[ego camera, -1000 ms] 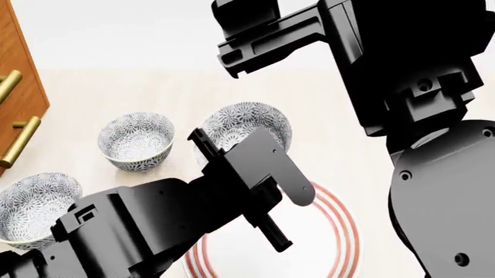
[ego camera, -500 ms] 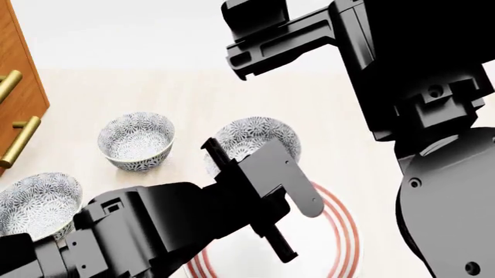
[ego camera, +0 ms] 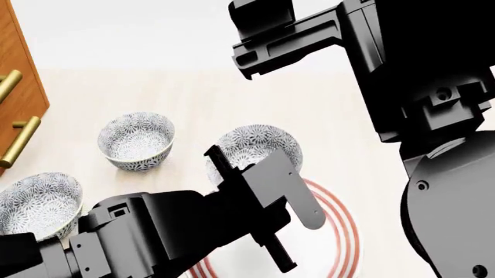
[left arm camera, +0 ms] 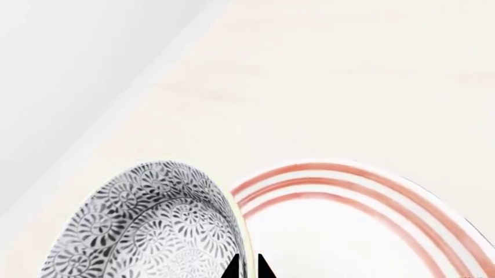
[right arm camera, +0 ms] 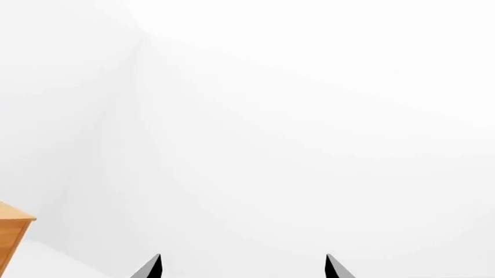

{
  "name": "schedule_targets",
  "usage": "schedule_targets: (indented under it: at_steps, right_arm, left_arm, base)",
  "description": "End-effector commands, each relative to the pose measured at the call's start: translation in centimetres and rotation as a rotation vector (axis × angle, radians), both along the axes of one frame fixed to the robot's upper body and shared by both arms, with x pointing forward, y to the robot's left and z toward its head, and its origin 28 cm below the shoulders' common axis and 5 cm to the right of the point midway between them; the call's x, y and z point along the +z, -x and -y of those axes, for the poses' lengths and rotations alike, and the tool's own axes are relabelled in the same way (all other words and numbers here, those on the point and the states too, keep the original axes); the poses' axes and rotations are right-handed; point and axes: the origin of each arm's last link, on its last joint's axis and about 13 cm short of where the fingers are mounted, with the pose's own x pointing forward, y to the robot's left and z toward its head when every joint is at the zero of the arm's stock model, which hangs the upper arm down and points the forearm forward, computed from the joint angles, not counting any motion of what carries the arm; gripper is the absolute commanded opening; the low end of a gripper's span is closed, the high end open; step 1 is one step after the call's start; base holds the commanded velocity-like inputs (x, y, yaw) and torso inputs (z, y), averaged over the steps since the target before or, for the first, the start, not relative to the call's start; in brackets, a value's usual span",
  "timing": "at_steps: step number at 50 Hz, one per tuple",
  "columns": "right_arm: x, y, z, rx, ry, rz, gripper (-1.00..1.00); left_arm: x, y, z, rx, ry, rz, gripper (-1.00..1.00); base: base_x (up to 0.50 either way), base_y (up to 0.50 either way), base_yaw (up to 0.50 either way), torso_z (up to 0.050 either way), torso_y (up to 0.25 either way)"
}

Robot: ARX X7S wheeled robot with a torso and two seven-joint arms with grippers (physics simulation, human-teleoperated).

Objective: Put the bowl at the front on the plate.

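Left tool (left arm camera: 247,267), pinching the bowl (ego camera: 255,147) rim, is carrying it farther over the plate (ego camera: 340,231); placement nearing. Right tool (right arm camera: 242,267) is hanging wide, idle.

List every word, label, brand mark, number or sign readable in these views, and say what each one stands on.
None: no view shows any writing.
The three grey-blue floral ceramic bowls, including the gripped one, carry only pattern.
The wide white plate carries only red rings.
The wooden cabinet and the black left gripper and right gripper show no markings.
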Motion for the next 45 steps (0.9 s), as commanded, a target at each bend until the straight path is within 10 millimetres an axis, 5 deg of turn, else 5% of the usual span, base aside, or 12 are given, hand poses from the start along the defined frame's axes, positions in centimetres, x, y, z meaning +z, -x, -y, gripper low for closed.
schedule_targets:
  at_steps: [1, 45]
  right_arm:
    - [-0.2, 0.0, 0.1, -0.003, -0.006, 0.000, 1.00]
    - [-0.5, 0.2, 0.3, -0.007, -0.017, 0.005, 1.00]
  left_arm:
    - [0.0, 0.3, 0.4, -0.027, 0.001, 0.020, -1.00]
    - [-2.9, 1.6, 0.6, -0.088, -0.032, -0.034, -1.00]
  base:
    - [0.00, 0.00, 0.00, 0.000, 0.000]
    - [0.00, 0.00, 0.00, 0.000, 0.000]
